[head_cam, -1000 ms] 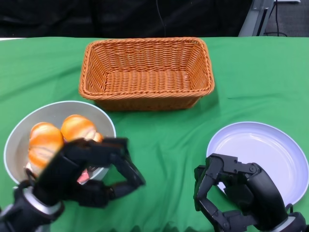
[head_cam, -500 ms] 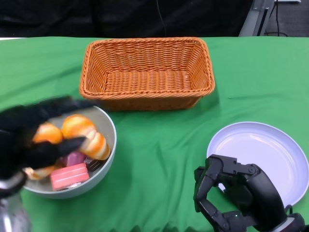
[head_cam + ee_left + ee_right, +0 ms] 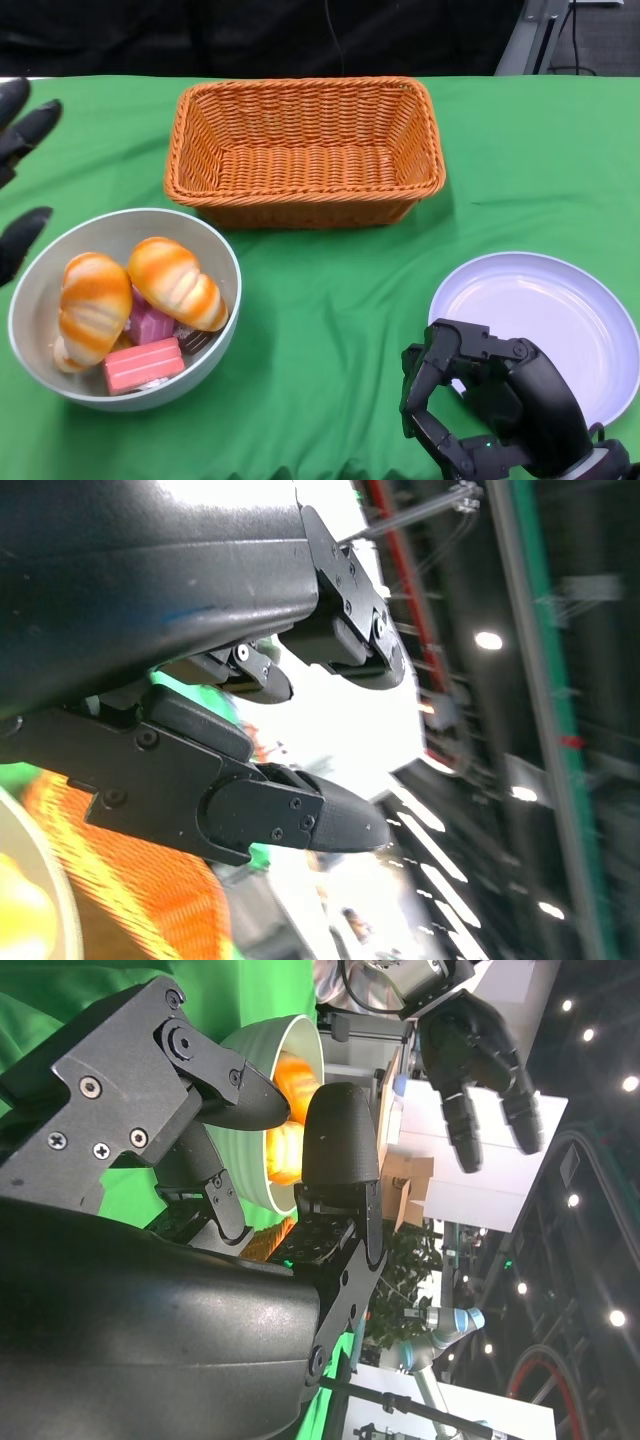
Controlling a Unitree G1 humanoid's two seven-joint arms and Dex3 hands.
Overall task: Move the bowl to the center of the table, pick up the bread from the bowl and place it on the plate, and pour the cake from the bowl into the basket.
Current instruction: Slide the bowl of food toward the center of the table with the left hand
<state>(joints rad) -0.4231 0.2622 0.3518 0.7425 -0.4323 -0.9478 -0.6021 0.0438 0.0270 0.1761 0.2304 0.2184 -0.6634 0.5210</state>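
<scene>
A grey bowl point(image 3: 215, 250) sits at the near left of the green-covered table point(image 3: 330, 290), well off its center. Inside it lie two orange-and-cream bread rolls point(image 3: 175, 282), side by side, the left roll point(image 3: 92, 308) leaning against the bowl's wall. Beneath them are a pink block of cake point(image 3: 143, 364) at the bowl's near side and a darker magenta piece point(image 3: 150, 325) tucked between the rolls.

The left hand point(image 3: 20, 170) is raised at the far left edge of the head view, above and beyond the bowl, touching nothing; its black fingers point(image 3: 38, 120) are spread apart and hold nothing. The right wrist view shows the same hand point(image 3: 480, 1060) hanging in the air past the bowl's rim point(image 3: 305, 1070), fingers splayed upward.

A woven orange basket point(image 3: 305, 150) stands at the far middle of the table, just beyond the bowl and apart from it. A white plate point(image 3: 560, 320) lies at the near right.

The right hand point(image 3: 490, 400) rests low at the near right, overlapping the plate's near-left edge in the head view, its fingers curled inward around nothing.
</scene>
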